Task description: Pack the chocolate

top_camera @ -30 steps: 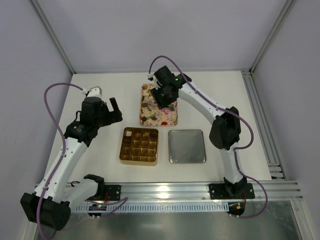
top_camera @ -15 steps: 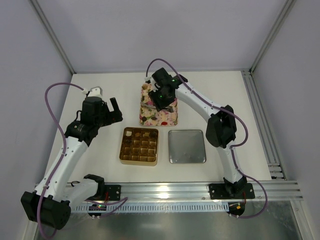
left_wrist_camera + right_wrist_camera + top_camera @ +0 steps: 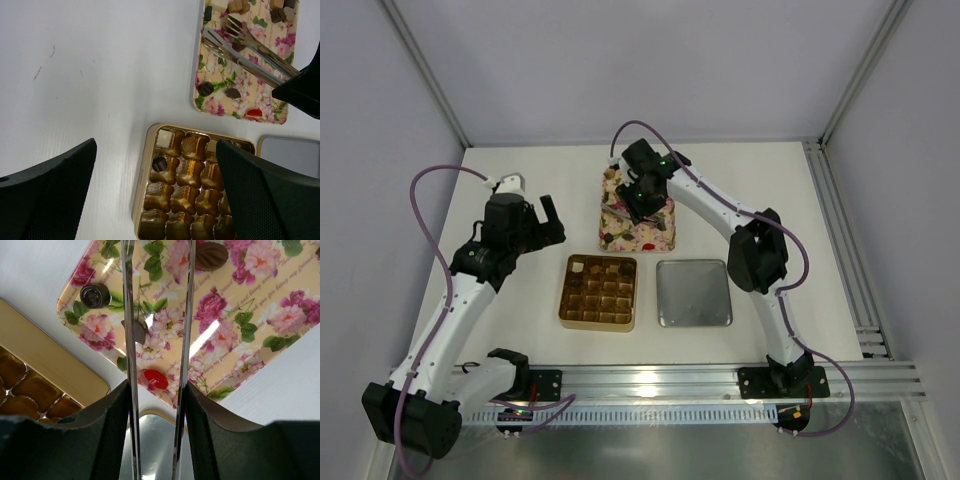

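Above tray (image 3: pixel 235 340) edge, right pincer (image 3: pixel 157 415) grips tongs (image 3: pixel 131 340).

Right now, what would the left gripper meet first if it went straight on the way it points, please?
The left gripper would probably meet the gold box, at the rim between its fingers, or the table beside it; depth is unclear, so which of the two can't be told.

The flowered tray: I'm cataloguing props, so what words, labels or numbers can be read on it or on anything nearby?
flowered tray: lines of cursive script among the roses, too small and blurred to read.
gold box: no text seen.
tongs: no marking seen.
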`<state>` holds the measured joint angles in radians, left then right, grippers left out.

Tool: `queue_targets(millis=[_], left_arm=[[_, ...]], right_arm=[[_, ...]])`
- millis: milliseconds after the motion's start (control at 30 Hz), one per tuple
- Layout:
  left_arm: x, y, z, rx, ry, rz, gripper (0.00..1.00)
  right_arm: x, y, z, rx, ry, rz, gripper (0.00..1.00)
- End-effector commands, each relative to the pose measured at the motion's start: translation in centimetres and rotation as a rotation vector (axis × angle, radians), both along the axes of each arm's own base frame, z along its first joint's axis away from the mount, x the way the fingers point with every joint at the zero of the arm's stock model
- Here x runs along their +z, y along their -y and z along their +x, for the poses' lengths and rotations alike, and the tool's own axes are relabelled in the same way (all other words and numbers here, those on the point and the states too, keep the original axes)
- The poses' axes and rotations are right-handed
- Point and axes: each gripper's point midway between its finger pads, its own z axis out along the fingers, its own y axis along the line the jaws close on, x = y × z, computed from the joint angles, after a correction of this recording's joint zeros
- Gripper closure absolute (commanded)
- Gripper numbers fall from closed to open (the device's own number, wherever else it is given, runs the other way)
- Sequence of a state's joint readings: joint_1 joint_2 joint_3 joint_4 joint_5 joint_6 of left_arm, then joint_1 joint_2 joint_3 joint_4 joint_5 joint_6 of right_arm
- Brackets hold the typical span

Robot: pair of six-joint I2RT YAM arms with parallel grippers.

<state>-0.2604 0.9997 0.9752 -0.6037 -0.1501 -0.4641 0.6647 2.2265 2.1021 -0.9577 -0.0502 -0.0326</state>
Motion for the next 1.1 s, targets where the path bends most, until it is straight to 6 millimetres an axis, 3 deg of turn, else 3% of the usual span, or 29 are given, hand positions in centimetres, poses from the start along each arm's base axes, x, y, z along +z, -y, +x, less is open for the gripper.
queue_targets(millis=[0,433,1067], left_arm=[[0.5,-0.3,0.3,0.017,0.019,0.008,0.0],[0.5,-0.3,0.1,0.016,0.021,0.006,0.0],[0.9,-0.3,0.1,0.013,0.031,0.0,0.0]], right_arm=[[2.2,-1.4,1.0,0.018,0.058,0.061,0.53],[3.1,-0.9,0.2,-0.037,0.031,0.078,0.65],[9.2,1.6,-2.6,-0.15,0.068,0.164,0.69]])
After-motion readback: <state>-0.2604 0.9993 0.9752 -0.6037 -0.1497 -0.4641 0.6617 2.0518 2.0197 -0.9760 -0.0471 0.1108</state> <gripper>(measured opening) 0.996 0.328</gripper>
